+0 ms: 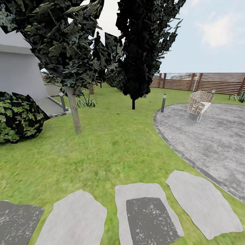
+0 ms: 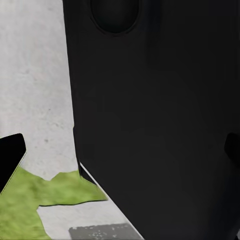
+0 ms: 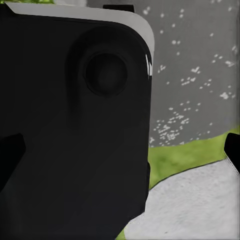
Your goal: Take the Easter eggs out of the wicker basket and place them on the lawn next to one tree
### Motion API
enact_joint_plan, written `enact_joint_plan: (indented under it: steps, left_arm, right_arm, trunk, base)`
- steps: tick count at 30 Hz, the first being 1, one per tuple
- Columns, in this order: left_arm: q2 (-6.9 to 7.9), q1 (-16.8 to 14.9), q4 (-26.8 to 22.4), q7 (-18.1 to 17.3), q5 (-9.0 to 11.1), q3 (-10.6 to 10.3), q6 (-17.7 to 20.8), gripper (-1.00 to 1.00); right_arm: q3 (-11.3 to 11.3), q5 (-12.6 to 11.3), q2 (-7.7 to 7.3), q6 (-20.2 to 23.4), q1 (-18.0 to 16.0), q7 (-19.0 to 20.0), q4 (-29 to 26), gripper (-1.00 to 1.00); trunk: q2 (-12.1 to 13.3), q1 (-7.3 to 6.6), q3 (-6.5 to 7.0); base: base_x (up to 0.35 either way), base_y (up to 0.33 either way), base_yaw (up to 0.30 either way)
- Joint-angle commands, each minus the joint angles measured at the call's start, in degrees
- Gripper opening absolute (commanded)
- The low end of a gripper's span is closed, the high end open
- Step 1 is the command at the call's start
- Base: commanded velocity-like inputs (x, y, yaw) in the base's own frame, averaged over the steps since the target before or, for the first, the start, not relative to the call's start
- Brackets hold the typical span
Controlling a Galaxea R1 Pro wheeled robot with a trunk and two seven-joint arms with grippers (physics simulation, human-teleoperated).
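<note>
The lawn (image 1: 112, 146) stretches ahead in the garden. A tree (image 1: 74, 112) with a thin pale trunk and a dark leafy crown stands at the left on the grass. The Easter eggs and the wicker basket are out of view. My left gripper (image 2: 120, 150) is open; one dark fingertip (image 2: 11, 155) sits far from the other, with a black part of the robot's body behind the gap. My right gripper (image 3: 120, 147) is open too, its fingertips (image 3: 10, 150) wide apart over black housing, grass and pale stone.
An all-black columnar tree (image 1: 136, 54) stands mid-lawn. A round grey paved area (image 1: 211, 139) holds a woven chair (image 1: 199, 102), with a bollard light (image 1: 163, 102) at its edge. Stepping stones (image 1: 76, 217) lie nearest. A bush (image 1: 18, 117) and house wall (image 1: 17, 71) are left, and a slat fence (image 1: 204, 81) runs behind.
</note>
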Motion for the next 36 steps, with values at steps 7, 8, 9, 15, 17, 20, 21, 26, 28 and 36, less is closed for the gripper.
enact_joint_plan:
  steps: [7, 8, 9, 15, 17, 20, 21, 26, 28, 36]
  left_arm:
    - [0.01, 0.0, -0.1, 0.0, 0.0, 0.0, 0.0, 1.00]
    - [0.01, 0.0, -0.1, 0.0, 0.0, 0.0, 0.0, 1.00]
    - [0.01, 0.0, -0.1, 0.0, 0.0, 0.0, 0.0, 1.00]
    - [-0.02, 0.0, -0.1, 0.0, 0.0, 0.0, 0.0, 1.00]
    - [0.00, 0.0, -0.1, 0.0, 0.0, 0.0, 0.0, 1.00]
    - [-0.04, 0.0, -0.1, 0.0, -0.1, 0.0, 0.0, 1.00]
    - [-0.02, 0.0, -0.1, 0.0, 0.0, 0.0, 0.0, 1.00]
    - [-0.02, 0.0, -0.1, 0.0, 0.0, 0.0, 0.0, 1.00]
    - [-0.02, 0.0, -0.1, 0.0, 0.0, 0.0, 0.0, 1.00]
    - [-0.01, 0.0, -0.1, 0.0, -0.1, 0.0, 0.0, 1.00]
  right_arm:
    - [-0.1, -0.1, 0.16, -0.1, 0.0, 0.0, 0.1, 1.00]
    - [-0.1, -0.1, 0.16, -0.1, 0.0, 0.0, 0.1, 1.00]
    - [-0.1, -0.1, 0.17, -0.1, 0.0, 0.0, 0.1, 1.00]
    - [-0.1, 0.0, 0.09, -0.1, 0.0, 0.0, 0.1, 1.00]
    - [-0.1, 0.0, 0.09, -0.1, 0.0, 0.0, 0.1, 1.00]
    - [0.0, 0.0, 0.09, 0.0, 0.0, 0.0, 0.1, 1.00]
    - [0.0, 0.0, 0.09, -0.1, 0.0, 0.0, 0.1, 1.00]
    - [0.0, 0.0, 0.09, -0.1, 0.0, 0.0, 0.1, 1.00]
    - [0.0, 0.0, 0.09, -0.1, 0.0, 0.0, 0.1, 1.00]
    - [0.0, 0.0, 0.09, -0.1, 0.0, 0.0, 0.1, 1.00]
  trunk:
    - [0.0, 0.04, 0.17]
    - [0.0, 0.04, 0.23]
    - [0.0, 0.04, 0.27]
    - [0.0, 0.04, 0.34]
    - [0.0, 0.04, 0.35]
    - [0.0, 0.04, 0.35]
    - [0.0, 0.04, 0.35]
    - [0.0, 0.04, 0.35]
    - [0.0, 0.04, 0.35]
    - [0.0, 0.04, 0.35]
  base:
    - [0.342, 0.000, 0.094]
    - [0.342, 0.000, 0.165]
    - [0.342, 0.000, 0.115]
    - [0.342, 0.000, 0.036]
    - [0.342, 0.000, 0.005]
    - [0.342, 0.000, 0.001]
    - [0.342, 0.000, 0.000]
    - [0.342, 0.000, 0.000]
    - [0.342, 0.000, 0.000]
    - [0.342, 0.000, 0.000]
